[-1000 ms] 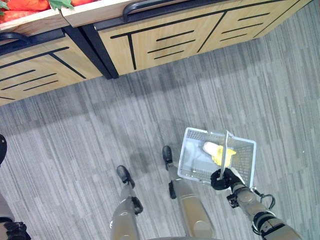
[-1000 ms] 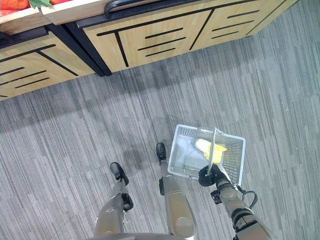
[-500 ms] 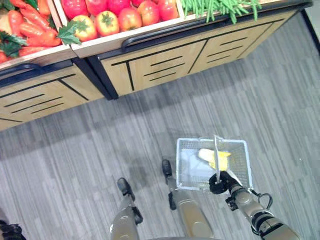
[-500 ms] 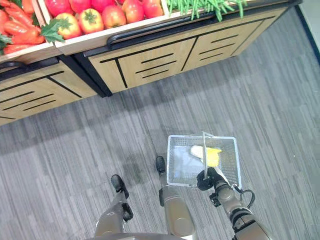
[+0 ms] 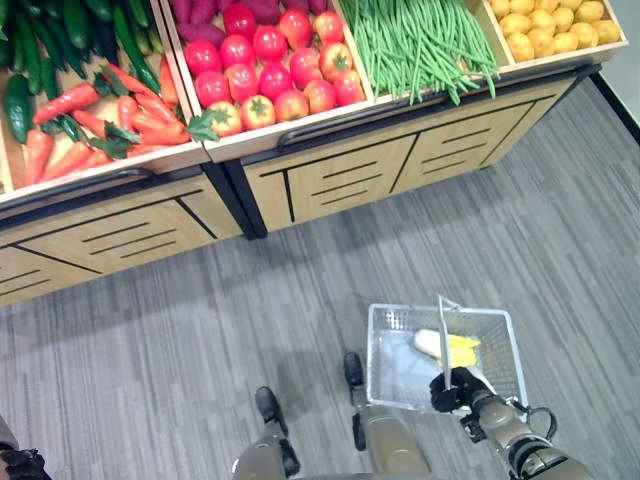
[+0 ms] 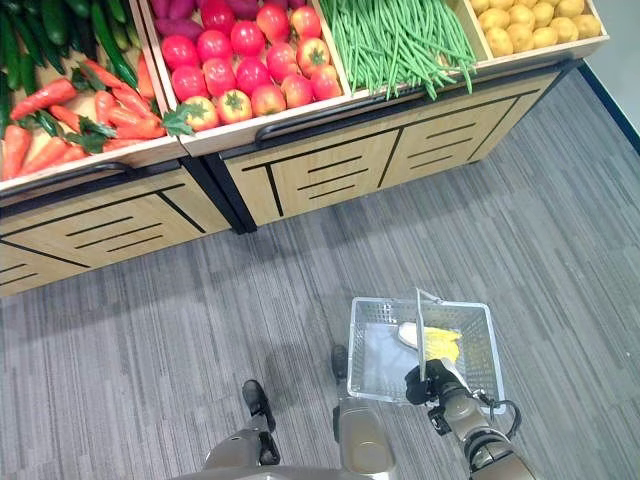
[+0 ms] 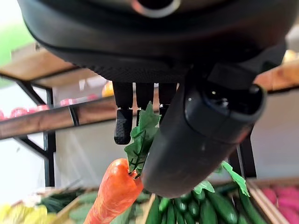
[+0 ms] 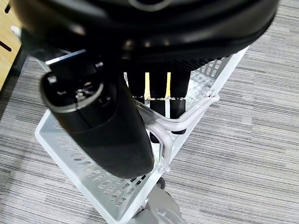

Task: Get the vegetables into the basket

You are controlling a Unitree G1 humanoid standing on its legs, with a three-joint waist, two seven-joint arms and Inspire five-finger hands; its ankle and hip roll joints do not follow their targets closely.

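The produce stand now shows fuller; right hand fingers still grip the basket handle, left hand holds a carrot.

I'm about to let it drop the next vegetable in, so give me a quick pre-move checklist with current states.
1. Right hand curled round the basket handle: ok.
2. Basket hanging level over the floor, open side up: ok.
3. Room left in the basket beside the yellow item: ok.
4. Left hand pinching the carrot at its leafy top: ok.
5. Carrot positioned above the basket: not ok, it hangs by the cucumbers.
6. Firmness of the carrot pinch: cannot tell.
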